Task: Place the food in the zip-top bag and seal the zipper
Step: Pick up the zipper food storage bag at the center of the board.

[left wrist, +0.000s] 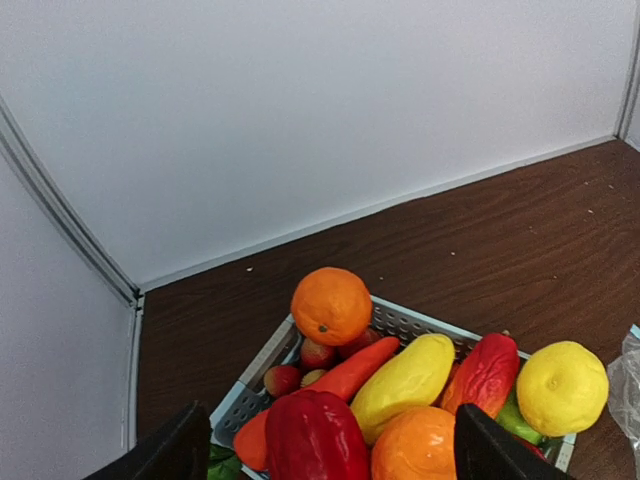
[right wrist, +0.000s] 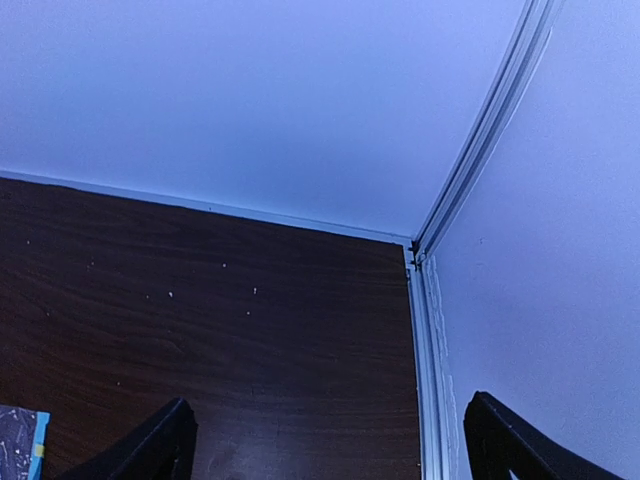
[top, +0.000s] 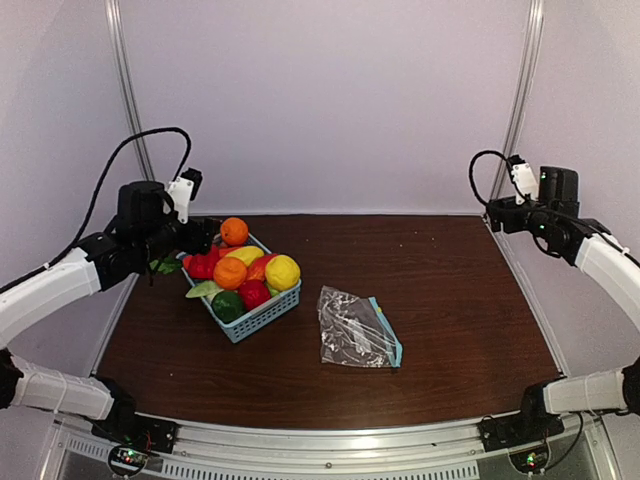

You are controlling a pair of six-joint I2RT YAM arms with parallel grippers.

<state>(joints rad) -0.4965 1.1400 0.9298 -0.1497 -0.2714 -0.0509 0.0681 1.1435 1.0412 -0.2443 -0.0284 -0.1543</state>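
Top view: food (top: 232,272) heaped in the basket (top: 266,315), bag (top: 352,328) flat just beside it — nothing packed yet. Left wrist: left gripper (left wrist: 330,455) gaping, empty, at the pile — next, I'd say, it must swing over to the bag. Right wrist: right gripper (right wrist: 335,445) parted, empty, by the far corner.

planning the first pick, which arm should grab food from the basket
Left. Its open jaws hover by the basket, the red pepper between them in its wrist view. The right arm is off at the far right corner, away from basket and bag.
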